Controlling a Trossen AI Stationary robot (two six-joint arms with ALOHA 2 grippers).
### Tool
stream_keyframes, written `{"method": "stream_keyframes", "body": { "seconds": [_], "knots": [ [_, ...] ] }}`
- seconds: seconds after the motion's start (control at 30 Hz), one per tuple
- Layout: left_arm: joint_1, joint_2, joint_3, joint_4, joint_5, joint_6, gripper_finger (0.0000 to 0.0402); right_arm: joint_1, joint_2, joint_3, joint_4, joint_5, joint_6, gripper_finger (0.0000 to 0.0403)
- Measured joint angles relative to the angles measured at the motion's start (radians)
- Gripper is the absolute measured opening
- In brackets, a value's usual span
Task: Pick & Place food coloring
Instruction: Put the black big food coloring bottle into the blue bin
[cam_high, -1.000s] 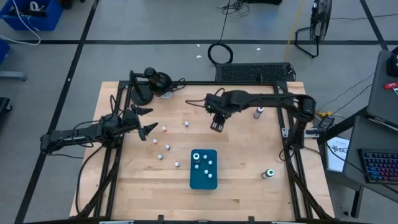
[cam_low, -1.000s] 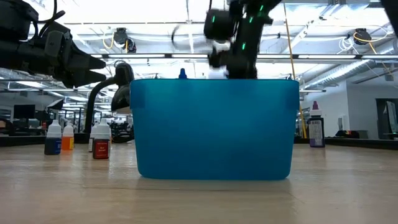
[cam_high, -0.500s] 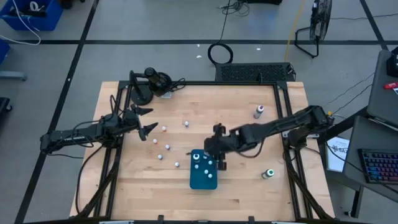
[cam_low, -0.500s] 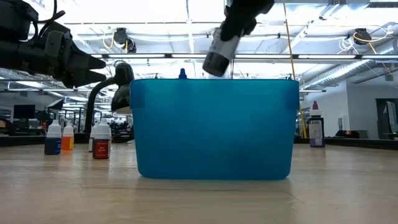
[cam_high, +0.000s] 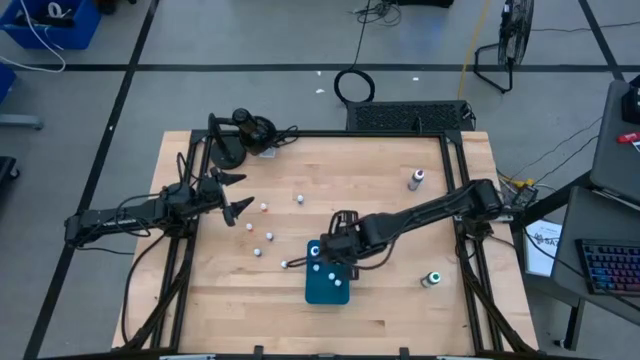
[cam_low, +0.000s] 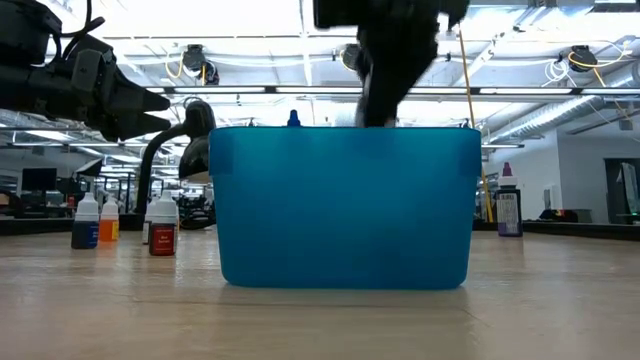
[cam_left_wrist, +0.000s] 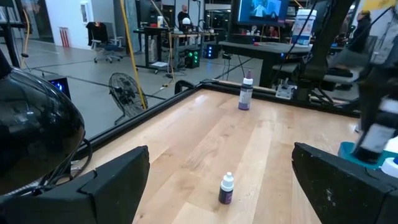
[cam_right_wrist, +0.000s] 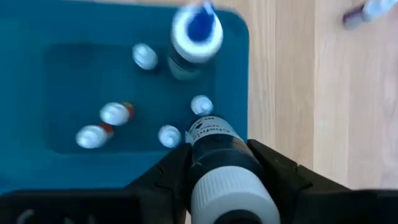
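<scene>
A teal tray (cam_high: 326, 287) sits near the middle of the table, with several small white-capped food coloring bottles (cam_right_wrist: 115, 113) and a larger blue-tipped one (cam_right_wrist: 196, 31) in it. My right gripper (cam_right_wrist: 221, 155) hangs over the tray's far part (cam_high: 325, 252), shut on a dark-bodied, white-capped bottle (cam_right_wrist: 214, 146). Several more bottles (cam_high: 264, 208) stand loose on the wood left of the tray. My left gripper (cam_high: 235, 195) waits open at the left side; its fingers (cam_left_wrist: 106, 186) have nothing between them. My right gripper pinches the bottle's dark body (cam_right_wrist: 208, 163) between its two fingers (cam_right_wrist: 177, 171), just below the white cap (cam_right_wrist: 230, 196). The fingers slant steeply down from above and lie along the bottle, whose cap is toward the wrist. The bottle hangs clear above the tray.
A purple bottle (cam_left_wrist: 227, 188) stands just ahead of my left gripper. One bottle (cam_high: 416, 180) stands at the far right and a green-topped one (cam_high: 433, 278) at the near right. A black lamp base (cam_high: 250, 130) sits at the far left corner.
My right gripper has carried the dark bottle from the table's far middle toward the near edge, then a little left, and has rolled as it went. It now hangs over the tray. The bottle has stayed between the fingers, clear of the table.
</scene>
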Motion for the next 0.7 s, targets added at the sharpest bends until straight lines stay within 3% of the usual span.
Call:
{"method": "stream_keyframes", "body": {
  "seconds": [0.7],
  "knots": [
    [0.000,0.000,0.000,0.000,0.000,0.000,0.0390,-0.035,0.057,-0.010,-0.017,-0.085,0.007,0.0127]
  ]
}}
